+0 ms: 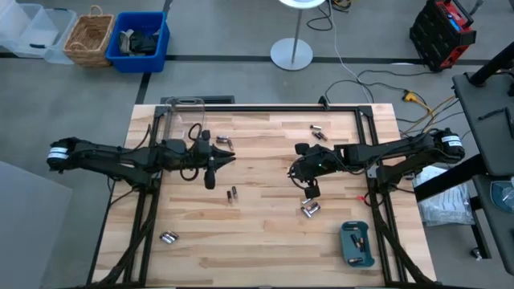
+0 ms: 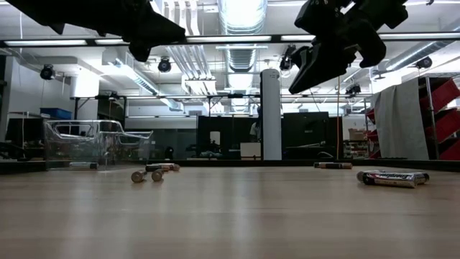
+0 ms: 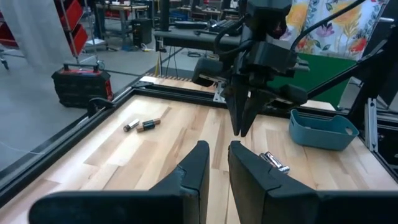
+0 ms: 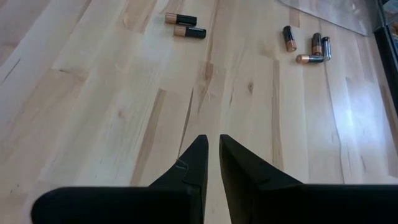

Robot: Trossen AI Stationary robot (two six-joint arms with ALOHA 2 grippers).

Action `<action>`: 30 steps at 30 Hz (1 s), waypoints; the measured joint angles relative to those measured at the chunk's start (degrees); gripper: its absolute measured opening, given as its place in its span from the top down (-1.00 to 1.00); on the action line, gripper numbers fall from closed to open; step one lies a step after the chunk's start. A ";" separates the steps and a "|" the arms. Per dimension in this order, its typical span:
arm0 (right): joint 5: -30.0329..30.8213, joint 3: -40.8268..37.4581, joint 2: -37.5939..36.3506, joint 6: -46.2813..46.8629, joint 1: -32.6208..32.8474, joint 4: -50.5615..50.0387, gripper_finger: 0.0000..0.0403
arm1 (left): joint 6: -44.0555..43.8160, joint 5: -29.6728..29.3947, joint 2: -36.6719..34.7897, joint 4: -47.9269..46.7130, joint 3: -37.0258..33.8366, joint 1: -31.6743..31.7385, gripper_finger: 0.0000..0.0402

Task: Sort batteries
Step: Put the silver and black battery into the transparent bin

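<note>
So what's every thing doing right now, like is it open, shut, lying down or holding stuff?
Left gripper: nearly shut, holding nothing, above the table.
Right gripper: nearly shut, holding nothing, above the table.
Small copper-and-black cylindrical batteries: lying flat, scattered, apart from both grippers.
Teal rectangular plastic tray: upright, some batteries inside.
Clear plastic box: upright at the table's far edge; contents unclear.
</note>
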 joint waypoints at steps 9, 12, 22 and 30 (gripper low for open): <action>-0.01 -0.08 0.00 -0.01 0.00 0.35 0.84 | 0.02 0.00 3.62 0.34 -0.01 0.00 0.80; -0.01 -0.12 0.00 -0.01 0.00 1.61 0.84 | 0.02 0.00 4.44 0.37 0.00 0.00 0.80; -0.02 0.96 -0.08 3.66 0.00 5.42 0.84 | 2.53 -0.12 3.25 0.93 0.00 -0.52 0.80; 0.01 3.94 -0.22 -0.43 -0.11 4.68 0.84 | 3.91 -1.31 3.23 2.39 0.01 -0.52 0.80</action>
